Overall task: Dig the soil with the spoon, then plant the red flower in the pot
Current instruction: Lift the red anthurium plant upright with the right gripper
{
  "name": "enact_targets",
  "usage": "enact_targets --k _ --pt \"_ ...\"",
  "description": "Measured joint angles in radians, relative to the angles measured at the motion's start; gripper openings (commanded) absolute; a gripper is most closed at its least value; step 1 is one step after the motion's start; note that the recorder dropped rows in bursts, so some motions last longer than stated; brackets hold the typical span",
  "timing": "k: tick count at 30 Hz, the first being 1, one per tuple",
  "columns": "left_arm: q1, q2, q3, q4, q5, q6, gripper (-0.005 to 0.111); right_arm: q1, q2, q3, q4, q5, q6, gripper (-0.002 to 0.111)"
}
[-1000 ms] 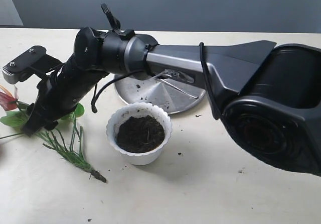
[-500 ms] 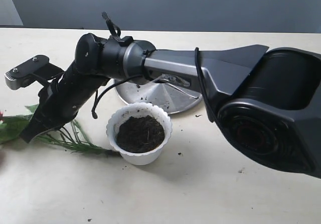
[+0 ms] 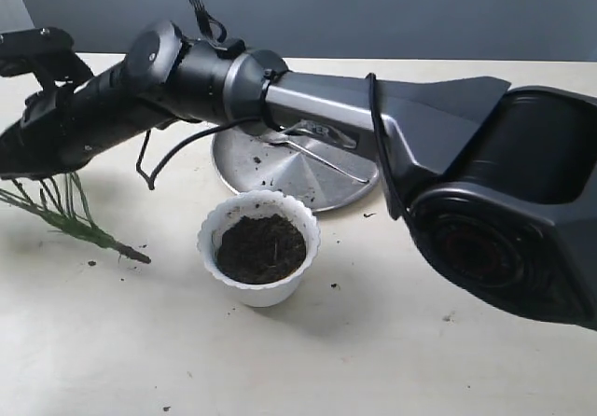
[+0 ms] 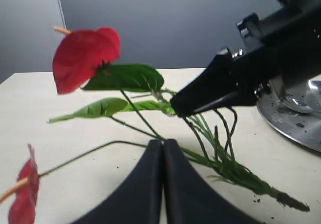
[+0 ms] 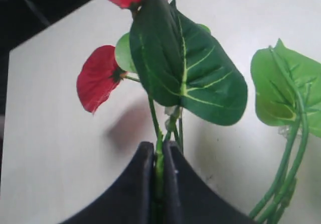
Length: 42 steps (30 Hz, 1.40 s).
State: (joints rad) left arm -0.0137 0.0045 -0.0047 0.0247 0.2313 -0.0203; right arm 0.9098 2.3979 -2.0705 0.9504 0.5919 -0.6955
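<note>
My right gripper [image 5: 159, 148] is shut on the green stem of the red flower [image 5: 98, 83], just below its broad leaves. In the exterior view that arm reaches across to the far left, and the flower's grassy sprigs [image 3: 58, 206] trail down, the root end low over the table left of the pot. The white scalloped pot [image 3: 210, 248] stands in the middle, filled with dark soil [image 3: 261, 246]. The spoon [image 3: 315, 155] lies on the steel plate behind it. My left gripper [image 4: 163, 142] is shut and empty, close to the stem but not touching it.
The round steel plate [image 3: 280, 178] sits behind the pot with soil crumbs on it. Loose crumbs dot the table around the pot. The right arm's bulky base [image 3: 504, 201] fills the right side of the exterior view.
The right arm has swung up and to the left with the flower. The stem has lifted away from the pot's side, and the blooms have left the exterior view.
</note>
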Motion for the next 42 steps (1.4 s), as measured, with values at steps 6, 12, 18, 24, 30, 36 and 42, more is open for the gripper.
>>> enact_targets --k 6,12,18,24,30,36,42 --pt "0.0 0.0 0.0 0.0 0.0 0.0 0.001 0.0 -0.133 -0.002 -0.038 -0.102 -0.002 -0.001" --pt "0.0 0.0 0.0 0.0 0.0 0.0 0.001 0.0 -0.264 -0.002 -0.097 -0.157 -0.008 -0.001" --pt "0.0 0.0 0.0 0.0 0.0 0.0 0.001 0.0 -0.378 -0.004 -0.267 -0.048 0.017 -0.001" --pt "0.0 0.0 0.0 0.0 0.0 0.0 0.001 -0.008 -0.458 0.094 -0.342 -0.033 0.063 -0.001" --pt "0.0 0.0 0.0 0.0 0.0 0.0 0.001 0.028 -0.53 0.356 -0.336 -0.213 0.065 -0.001" --pt "0.0 0.0 0.001 0.0 0.0 0.0 0.001 0.095 -0.576 0.56 -0.36 -0.672 0.033 -0.001" --pt "0.0 0.0 0.001 0.0 0.0 0.0 0.001 0.126 -0.665 0.75 -0.445 -1.032 0.077 -0.001"
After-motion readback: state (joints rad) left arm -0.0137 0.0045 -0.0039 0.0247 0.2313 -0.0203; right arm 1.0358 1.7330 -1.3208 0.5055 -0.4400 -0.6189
